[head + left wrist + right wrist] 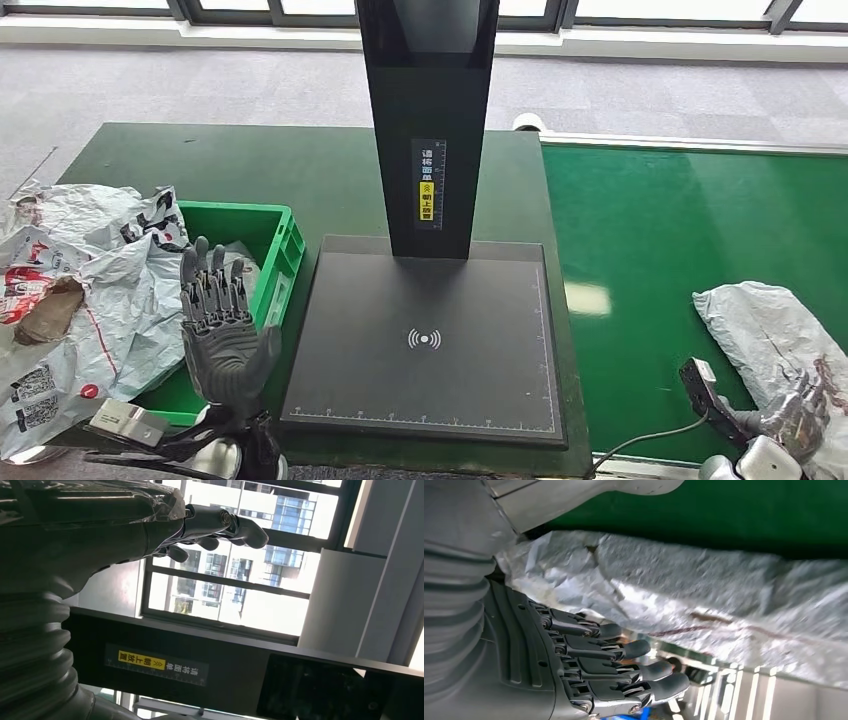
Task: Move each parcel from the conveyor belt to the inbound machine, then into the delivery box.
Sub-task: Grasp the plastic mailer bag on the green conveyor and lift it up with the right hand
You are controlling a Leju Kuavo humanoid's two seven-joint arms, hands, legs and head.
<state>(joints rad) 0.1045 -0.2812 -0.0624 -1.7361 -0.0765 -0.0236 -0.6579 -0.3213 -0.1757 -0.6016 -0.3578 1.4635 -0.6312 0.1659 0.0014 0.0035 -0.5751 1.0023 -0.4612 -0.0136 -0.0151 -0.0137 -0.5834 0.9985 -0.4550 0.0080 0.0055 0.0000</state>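
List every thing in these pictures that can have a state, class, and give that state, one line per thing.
Grey crumpled plastic parcel: lying on the green conveyor belt, not lifted.
Black flat scanning plate of the inbound machine: bare.
Green plastic delivery box: open-topped, a grey bag inside.
Left hand: raised, fingers spread, holding nothing.
Right hand: at the parcel's near end; grip unclear.

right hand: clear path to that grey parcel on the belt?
Probably yes. The right hand is already at the near edge of the grey parcel on the green belt, fingers stretched alongside it, and nothing sits between them.
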